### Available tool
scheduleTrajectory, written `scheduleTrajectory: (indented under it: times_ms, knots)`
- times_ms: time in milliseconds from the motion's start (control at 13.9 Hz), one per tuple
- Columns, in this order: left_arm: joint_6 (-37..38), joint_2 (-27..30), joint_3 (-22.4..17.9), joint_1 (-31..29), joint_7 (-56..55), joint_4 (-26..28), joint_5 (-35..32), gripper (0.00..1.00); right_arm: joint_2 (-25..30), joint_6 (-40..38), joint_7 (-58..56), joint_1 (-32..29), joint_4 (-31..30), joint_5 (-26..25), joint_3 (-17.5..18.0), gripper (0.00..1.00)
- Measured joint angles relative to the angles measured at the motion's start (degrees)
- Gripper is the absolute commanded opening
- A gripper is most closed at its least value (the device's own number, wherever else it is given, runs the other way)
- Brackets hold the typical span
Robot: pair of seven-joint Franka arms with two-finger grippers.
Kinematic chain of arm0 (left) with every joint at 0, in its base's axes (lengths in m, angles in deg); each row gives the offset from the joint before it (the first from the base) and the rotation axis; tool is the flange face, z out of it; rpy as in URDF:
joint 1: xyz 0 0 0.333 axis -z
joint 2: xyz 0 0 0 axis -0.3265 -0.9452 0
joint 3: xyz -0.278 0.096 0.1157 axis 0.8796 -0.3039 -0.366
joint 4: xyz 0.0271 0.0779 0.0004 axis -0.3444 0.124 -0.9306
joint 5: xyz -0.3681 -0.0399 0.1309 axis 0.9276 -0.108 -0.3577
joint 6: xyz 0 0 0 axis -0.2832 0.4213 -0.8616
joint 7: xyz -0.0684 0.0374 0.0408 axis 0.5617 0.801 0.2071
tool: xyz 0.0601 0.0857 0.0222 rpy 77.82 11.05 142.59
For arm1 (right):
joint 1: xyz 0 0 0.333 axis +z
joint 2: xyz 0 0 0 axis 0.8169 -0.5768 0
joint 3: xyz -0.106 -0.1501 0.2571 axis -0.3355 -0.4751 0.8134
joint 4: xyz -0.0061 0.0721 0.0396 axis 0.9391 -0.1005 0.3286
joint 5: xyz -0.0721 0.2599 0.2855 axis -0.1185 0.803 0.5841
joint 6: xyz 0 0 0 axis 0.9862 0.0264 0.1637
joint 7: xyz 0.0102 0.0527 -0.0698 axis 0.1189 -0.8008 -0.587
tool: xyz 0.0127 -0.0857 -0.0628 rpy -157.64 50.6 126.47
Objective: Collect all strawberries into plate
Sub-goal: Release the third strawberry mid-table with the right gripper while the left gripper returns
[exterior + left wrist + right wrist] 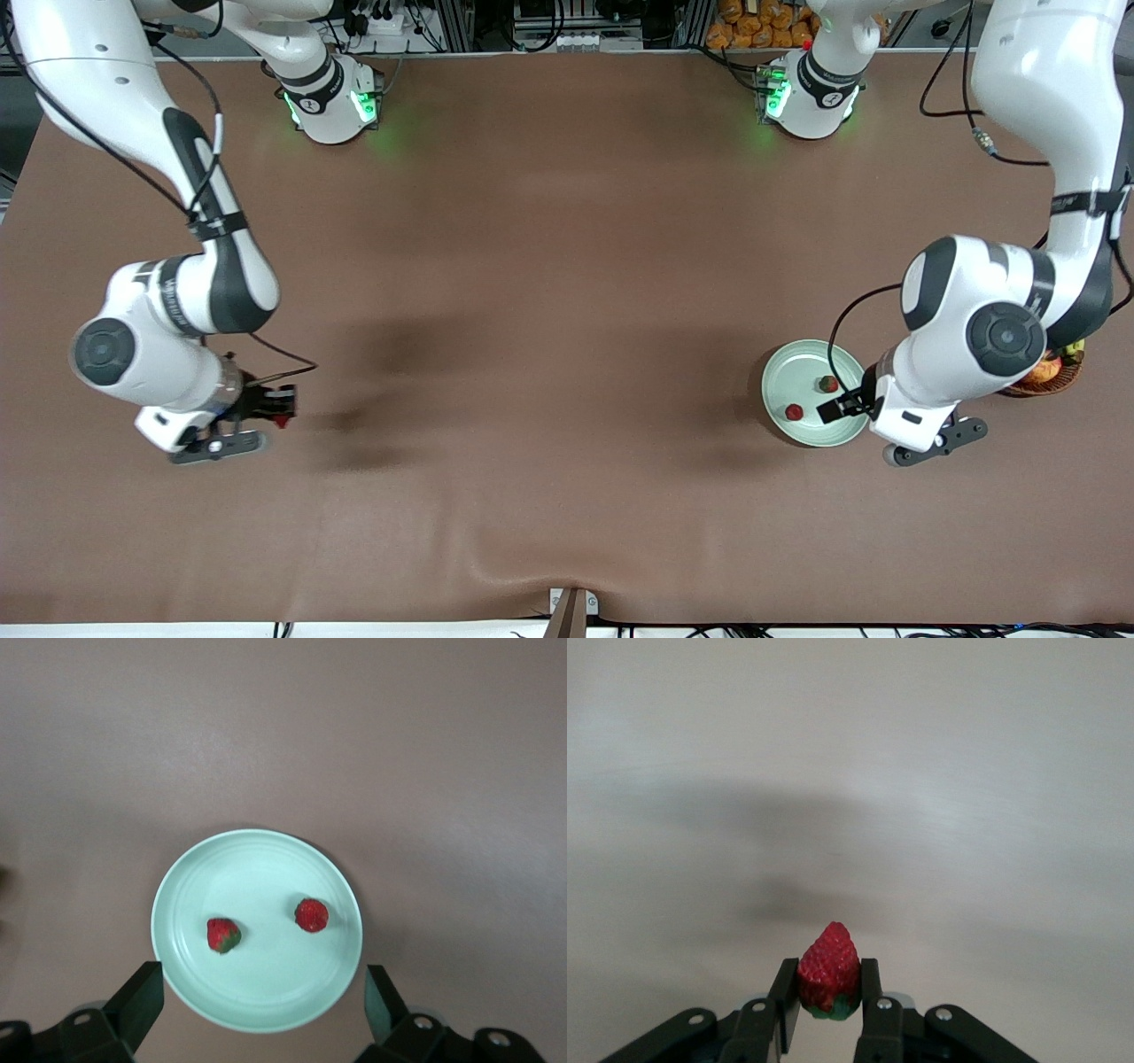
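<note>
The mint-green plate [811, 421] lies toward the left arm's end of the table and holds two strawberries [827, 384] [794, 412]. The left wrist view shows the plate [266, 992] with both berries [223, 935] [311, 915]. My left gripper [842, 408] hangs over the plate's edge, open and empty, its fingers [137, 997] wide apart. My right gripper [282, 409] is up above the table toward the right arm's end, shut on the third strawberry [829, 970], red tip pointing out, green cap between the fingers [870, 988].
A brown wicker basket [1050, 374] with fruit stands beside the plate, mostly hidden under the left arm. A ripple in the brown table cover [567, 549] shows near the front edge.
</note>
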Motion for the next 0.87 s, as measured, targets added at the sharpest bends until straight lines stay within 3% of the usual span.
scheduleTrajectory:
  times_ms: [144,505,866]
  knots:
    - [0.7,1.2,1.4,0.1,0.0,0.2,0.0,1.0,0.0,0.0,0.0,0.8,0.4,0.5,2.3,0.0]
    - [3.3,2.0,2.4,0.2,0.0,0.3,0.0,1.0,-0.3,0.4,0.0,5.5,0.8,2.2,3.0,0.0]
    - [3.9,2.0,2.6,0.2,0.0,0.3,0.0,1.0,-4.6,2.9,0.1,16.1,5.9,6.1,3.2,0.0]
